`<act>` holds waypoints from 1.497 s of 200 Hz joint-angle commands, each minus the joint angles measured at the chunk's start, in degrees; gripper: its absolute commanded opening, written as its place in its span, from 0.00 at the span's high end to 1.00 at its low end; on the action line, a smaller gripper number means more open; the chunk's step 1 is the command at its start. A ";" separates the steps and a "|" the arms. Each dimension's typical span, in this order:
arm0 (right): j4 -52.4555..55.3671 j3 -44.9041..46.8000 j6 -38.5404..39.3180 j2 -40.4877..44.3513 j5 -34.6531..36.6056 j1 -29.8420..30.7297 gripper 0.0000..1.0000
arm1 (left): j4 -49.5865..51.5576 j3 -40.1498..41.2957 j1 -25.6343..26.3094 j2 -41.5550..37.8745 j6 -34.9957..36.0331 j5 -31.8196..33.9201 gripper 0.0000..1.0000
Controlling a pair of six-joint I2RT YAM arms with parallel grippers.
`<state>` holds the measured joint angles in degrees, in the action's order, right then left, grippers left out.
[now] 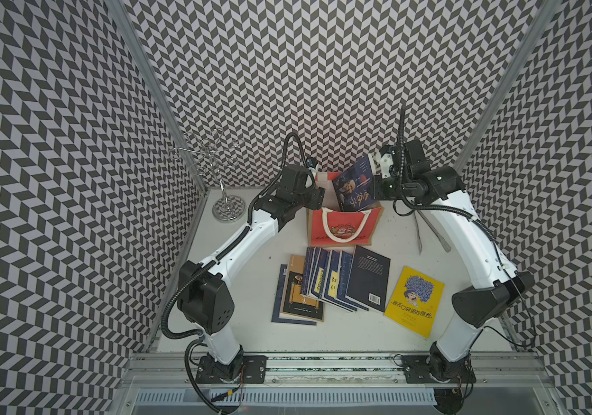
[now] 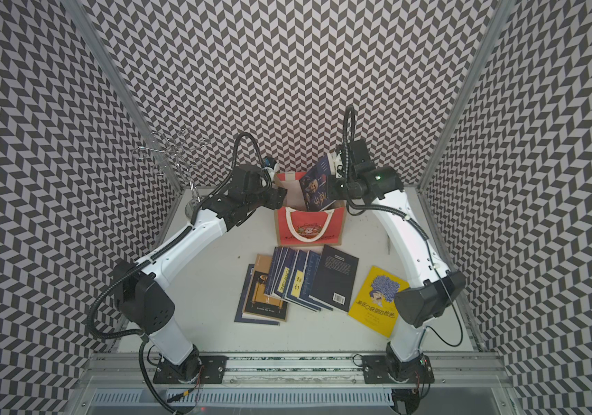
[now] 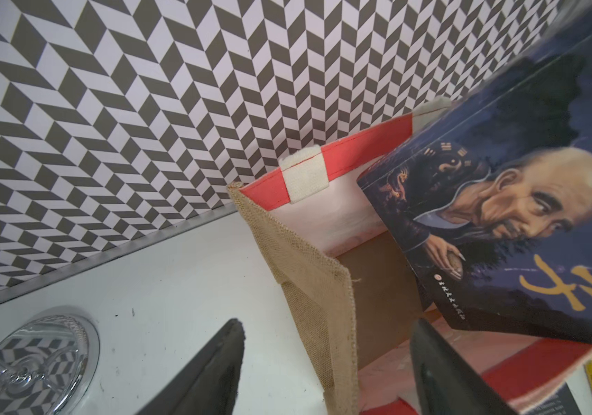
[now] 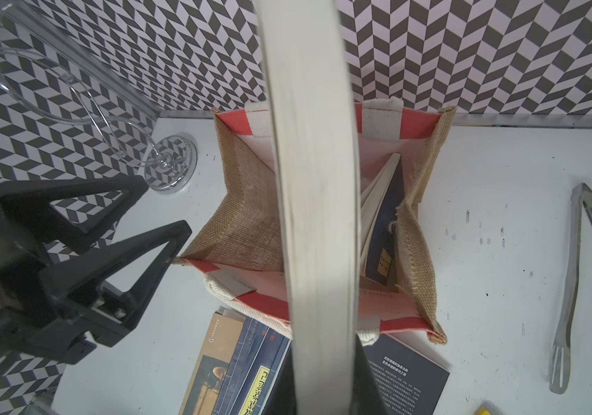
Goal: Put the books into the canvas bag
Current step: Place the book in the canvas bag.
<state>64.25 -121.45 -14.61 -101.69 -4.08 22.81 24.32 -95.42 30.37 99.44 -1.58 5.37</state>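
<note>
Nearest me on the white tabletop [image 1: 251, 334] lie a bright yellow paperback [image 1: 415, 301], a fan of navy blue paperbacks [image 1: 337, 284] and a tan-and-black paperback [image 1: 301, 293], all flat. Just beyond stands the boxy canvas bag [image 1: 345, 230], with a red front, tan jute sides, white rope handles and an open mouth. One dark paperback [image 4: 382, 230] stands inside against a jute wall. The right gripper [image 1: 377, 187] is clamped on a navy paperback with a bald bearded man on its cover [image 1: 354, 190]. It is tilted, its lower end dipping into the bag's mouth. The left gripper [image 4: 165, 204] hangs beside the bag's opposite jute side, jaws apart, gripping nothing. Farther back I see a shiny metal stand [image 1: 228, 208] at left. Metal tongs [image 4: 571, 287] lie at right.
</note>
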 commanded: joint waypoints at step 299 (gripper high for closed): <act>-10.61 -10.95 -0.39 -14.79 21.72 5.28 1.00 | -5.77 33.00 -5.51 -32.51 -4.83 -6.32 0.01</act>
<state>61.25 -130.28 -15.44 -120.29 17.37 28.03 20.58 -62.85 25.67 67.48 -5.76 0.27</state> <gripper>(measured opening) 0.142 0.994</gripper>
